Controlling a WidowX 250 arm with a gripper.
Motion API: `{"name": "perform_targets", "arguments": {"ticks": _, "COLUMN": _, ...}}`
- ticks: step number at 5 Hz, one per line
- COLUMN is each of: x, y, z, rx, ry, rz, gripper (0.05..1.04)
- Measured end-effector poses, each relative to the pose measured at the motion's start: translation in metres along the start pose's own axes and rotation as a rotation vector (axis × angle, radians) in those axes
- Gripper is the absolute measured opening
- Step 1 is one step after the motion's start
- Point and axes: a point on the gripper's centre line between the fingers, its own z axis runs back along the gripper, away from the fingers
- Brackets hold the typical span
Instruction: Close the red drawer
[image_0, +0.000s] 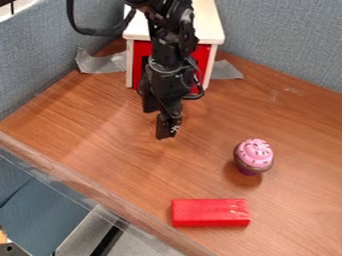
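The gripper hangs over the bench, in front of the box with a white top and red front; no object is seen in its grasp, and it stands wide open. Nearest to it is the cupcake, upright on the bench toward the right of the view, well apart from the gripper, with swirled pink icing over a darker base. It is judged to be a light toy, fairly firm or slightly yielding, with low risk of breakage. The domed icing is rated a poor hold, as its slope may let a grasp slide upward; a level grasp across the widest part of the body, on opposite sides, is advised, with moderate pressure. The narrower foot makes tipping or rolling the main hazard if one side is touched first. The red block lies flat near the front edge of the bench, apart from the cupcake. It is judged light and stiff, its smooth faces possibly slippery. The recommended hold is across the short width at mid-length, square to the long sides; an end grasp could let it swing or droop.
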Motion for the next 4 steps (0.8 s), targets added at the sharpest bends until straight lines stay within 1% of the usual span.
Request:
{"name": "perform_targets", "arguments": {"ticks": 1, "x": 0.000, "y": -0.004, "z": 0.002, "rx": -0.033, "ry": 0.010, "rz": 0.007, "gripper": 0.999}}
{"name": "perform_targets", "arguments": {"ticks": 2, "x": 0.003, "y": -0.031, "z": 0.005, "rx": -0.116, "ry": 0.052, "rz": -0.017, "gripper": 0.998}}
{"name": "perform_targets", "arguments": {"ticks": 3, "x": 0.011, "y": -0.044, "z": 0.019, "rx": -0.159, "ry": 0.042, "rz": -0.025, "gripper": 0.998}}
{"name": "perform_targets", "arguments": {"ticks": 4, "x": 0.011, "y": -0.051, "z": 0.036, "rx": -0.207, "ry": 0.038, "rz": 0.003, "gripper": 0.998}}
